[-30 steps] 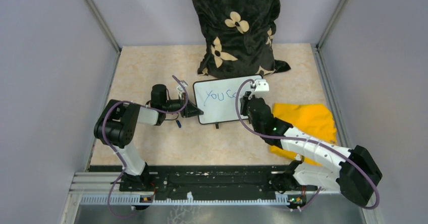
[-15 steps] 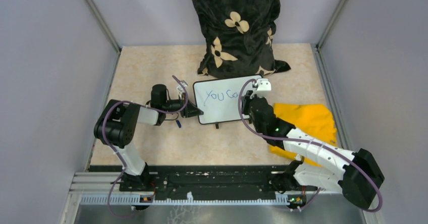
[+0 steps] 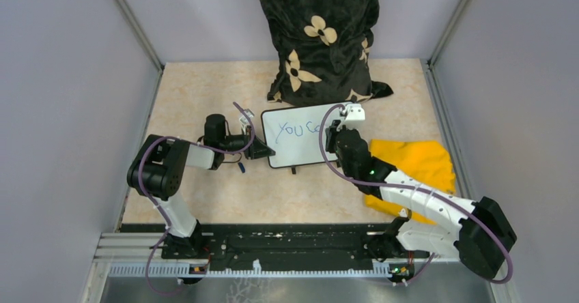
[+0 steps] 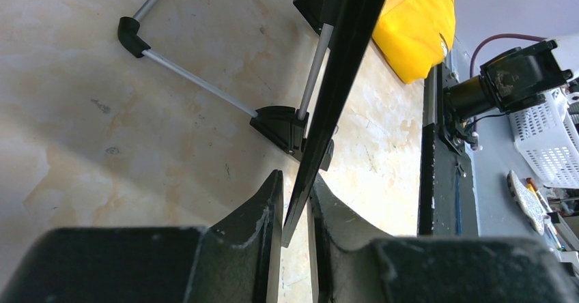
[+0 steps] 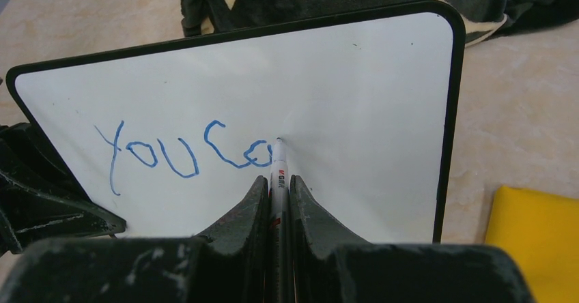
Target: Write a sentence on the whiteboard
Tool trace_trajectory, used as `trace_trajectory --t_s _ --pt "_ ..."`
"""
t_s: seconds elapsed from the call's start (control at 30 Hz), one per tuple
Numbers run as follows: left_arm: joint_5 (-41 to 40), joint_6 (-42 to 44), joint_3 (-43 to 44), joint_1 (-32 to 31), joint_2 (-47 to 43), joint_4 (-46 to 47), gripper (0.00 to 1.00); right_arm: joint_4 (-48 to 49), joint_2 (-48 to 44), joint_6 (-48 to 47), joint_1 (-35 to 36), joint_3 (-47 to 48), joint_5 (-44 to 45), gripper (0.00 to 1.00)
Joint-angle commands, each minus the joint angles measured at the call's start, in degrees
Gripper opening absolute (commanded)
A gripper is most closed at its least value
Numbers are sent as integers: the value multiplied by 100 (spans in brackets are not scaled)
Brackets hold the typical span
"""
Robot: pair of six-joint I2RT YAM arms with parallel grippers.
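The whiteboard stands upright on its black feet mid-table, facing the arms. The sentence in blue reads "You Ca" on one line. My right gripper is shut on a white marker whose tip touches the whiteboard at the end of the last letter. In the top view the right gripper is at the board's right half. My left gripper is shut on the board's left edge. In the left wrist view the board's black edge runs between the left gripper's jaws.
A black floral pillow leans against the back wall behind the board. A yellow cloth lies to the right of the board, under the right arm. A small blue cap lies by the left gripper. Grey walls enclose the table.
My right gripper has shifted slightly along the board with the marker on it, and the blue stroke after "C" has grown. The left arm and board have not moved.
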Motion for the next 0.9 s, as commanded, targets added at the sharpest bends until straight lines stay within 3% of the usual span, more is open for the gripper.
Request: trace_trajectory --t_s 0.0,0.87 --pt "-116 193 76 -18 75 -102 24 328 42 -29 -59 302 25 0" --pt "-125 193 82 -18 63 -119 24 49 -222 380 -89 -344 -73 0"
